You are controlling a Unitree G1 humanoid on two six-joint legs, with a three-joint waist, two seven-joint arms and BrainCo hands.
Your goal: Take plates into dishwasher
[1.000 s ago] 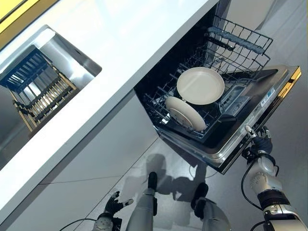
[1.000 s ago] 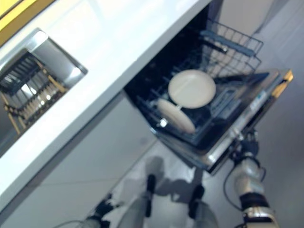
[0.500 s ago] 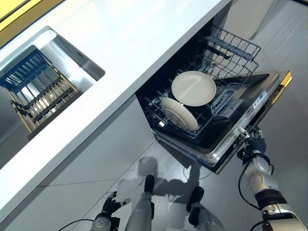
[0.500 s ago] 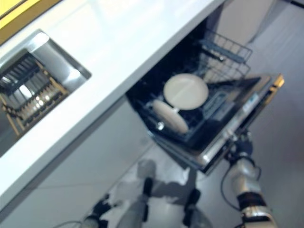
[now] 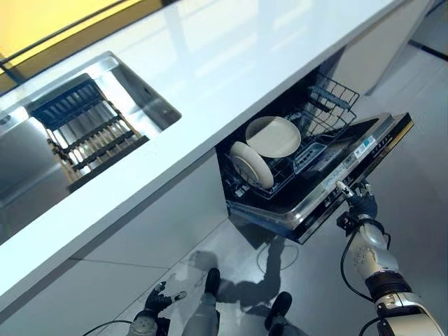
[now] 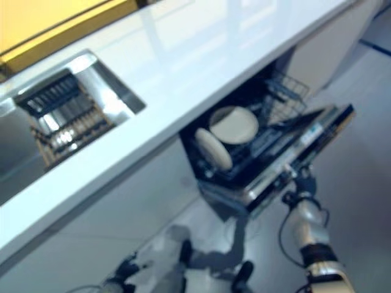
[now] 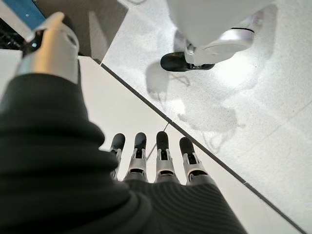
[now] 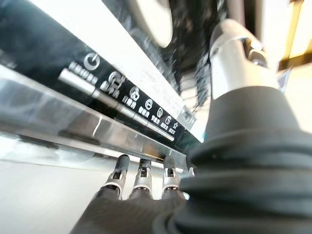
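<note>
One right hand presses straight fingers under dishwasher door.

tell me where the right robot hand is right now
In the left eye view the right robot hand is low on the right, fingers under the front edge of the open dishwasher door, by the control strip.

The counter hides the back of the dishwasher rack.
</note>
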